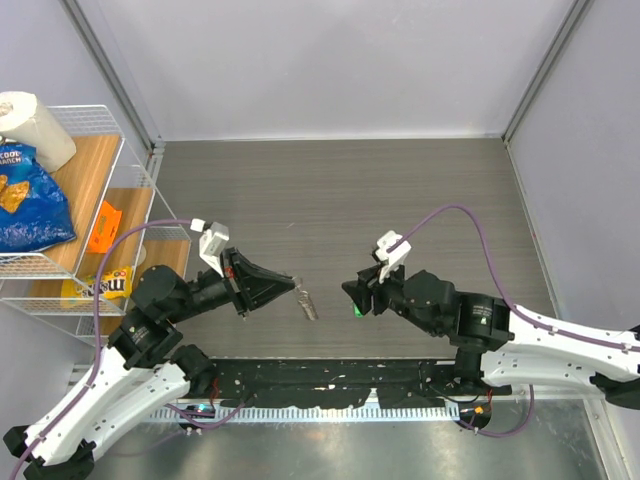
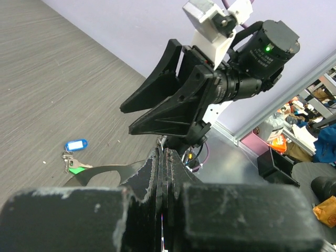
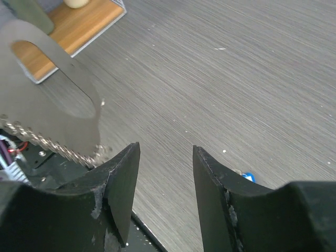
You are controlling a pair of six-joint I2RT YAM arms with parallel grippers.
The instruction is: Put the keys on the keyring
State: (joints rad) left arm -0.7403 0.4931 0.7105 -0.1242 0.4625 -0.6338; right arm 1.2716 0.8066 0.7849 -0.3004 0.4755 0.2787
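Note:
My left gripper [image 1: 291, 284] is shut on the grey-beige strap of the keyring [image 1: 308, 303], which hangs from its tips above the table. In the left wrist view the strap [image 2: 102, 171] curls left out of the shut jaws [image 2: 164, 155]. In the right wrist view the strap [image 3: 55, 79] and its short chain [image 3: 50, 143] hang at the left. My right gripper [image 1: 350, 292] is open and empty, its tips [image 3: 165, 148] beside the chain. The keys lie on the table under it: the blue tag [image 2: 76, 144] and the green head [image 2: 77, 168]. Only a green spot [image 1: 357, 312] shows from above.
A wire rack [image 1: 130, 190] with wooden shelves stands at the left, holding a blue chip bag [image 1: 30, 200], a paper roll [image 1: 35, 125], an orange packet [image 1: 103, 228] and a yellow candy bag [image 1: 100, 285]. A black strip [image 1: 320, 385] runs along the near table edge.

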